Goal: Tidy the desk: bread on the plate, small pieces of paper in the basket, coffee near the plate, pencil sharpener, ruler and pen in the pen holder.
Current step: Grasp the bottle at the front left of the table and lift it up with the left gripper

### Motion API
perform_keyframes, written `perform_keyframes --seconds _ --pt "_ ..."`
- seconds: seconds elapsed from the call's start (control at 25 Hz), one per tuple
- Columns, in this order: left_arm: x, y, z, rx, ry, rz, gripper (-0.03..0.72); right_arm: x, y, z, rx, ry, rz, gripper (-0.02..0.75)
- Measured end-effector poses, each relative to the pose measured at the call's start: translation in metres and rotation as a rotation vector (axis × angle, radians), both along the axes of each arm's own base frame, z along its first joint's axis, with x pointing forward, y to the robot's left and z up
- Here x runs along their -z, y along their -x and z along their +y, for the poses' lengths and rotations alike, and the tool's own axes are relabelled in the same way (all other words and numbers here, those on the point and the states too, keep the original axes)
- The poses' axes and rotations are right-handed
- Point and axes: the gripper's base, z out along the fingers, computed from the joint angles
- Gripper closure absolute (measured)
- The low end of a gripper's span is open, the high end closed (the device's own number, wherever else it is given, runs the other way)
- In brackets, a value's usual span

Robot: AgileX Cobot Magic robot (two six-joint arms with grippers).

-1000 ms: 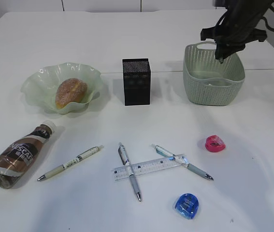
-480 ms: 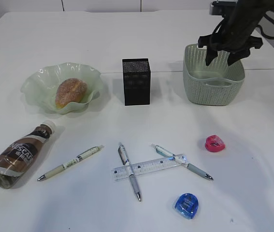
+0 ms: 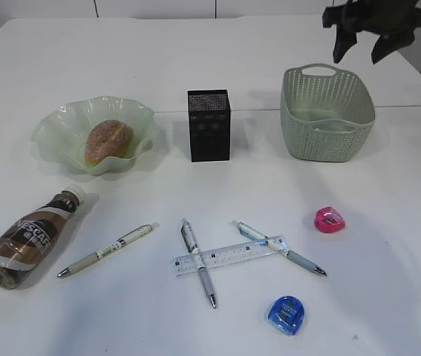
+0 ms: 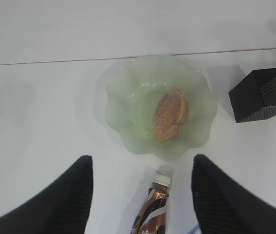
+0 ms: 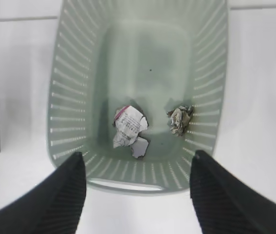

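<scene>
The bread [image 3: 109,141] lies in the ruffled green plate [image 3: 58,126], also in the left wrist view [image 4: 171,113]. The coffee bottle [image 3: 30,237] lies on its side below the plate. Three pens [image 3: 106,251] [image 3: 197,262] [image 3: 278,248] and the clear ruler [image 3: 229,256] lie at the front. A pink sharpener [image 3: 330,219] and a blue one [image 3: 286,314] lie to the right. The black pen holder [image 3: 209,124] stands mid-desk. The white wad [image 5: 129,127] and grey wad [image 5: 179,119] lie in the basket [image 3: 327,115]. My right gripper [image 3: 364,46] is open above the basket. My left gripper [image 4: 141,168] is open above the bottle.
The white desk [image 3: 388,297] has a seam running behind the plate, pen holder and basket. The ruler lies across two of the pens. The left arm does not show in the exterior view.
My right gripper has opened over the basket and risen well above its rim. Nothing on the desk has moved.
</scene>
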Motion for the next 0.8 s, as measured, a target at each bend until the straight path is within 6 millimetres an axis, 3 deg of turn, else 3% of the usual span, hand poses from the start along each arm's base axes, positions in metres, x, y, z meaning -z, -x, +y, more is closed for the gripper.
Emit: perform_keyframes --seconds 0.12,0.16,0.36,0.48,0.6,0.76,0.8 --pt "0.000 0.000 0.000 0.002 0.005 0.000 0.241 -0.002 0.001 0.000 0.000 0.000 -0.004 0.214" --pt "0.000 0.000 -0.001 0.003 0.007 0.001 0.241 -0.044 0.020 -0.001 0.000 -0.003 -0.077 0.215" --pt "0.000 0.001 -0.005 0.045 0.038 0.002 0.241 -0.084 0.052 -0.002 -0.002 -0.004 -0.132 0.214" --pt "-0.001 0.001 -0.009 0.067 0.073 0.004 0.241 -0.107 0.082 -0.003 -0.004 -0.003 -0.156 0.215" --pt "-0.001 0.001 -0.011 0.080 0.092 0.005 0.241 -0.121 0.109 -0.004 -0.004 -0.004 -0.167 0.216" --pt "0.003 0.001 -0.011 0.087 0.088 0.016 0.241 -0.126 0.128 -0.005 -0.004 -0.003 -0.161 0.216" --pt "0.006 0.001 -0.011 0.087 0.089 0.029 0.241 -0.123 0.141 -0.006 -0.004 -0.003 -0.140 0.216"
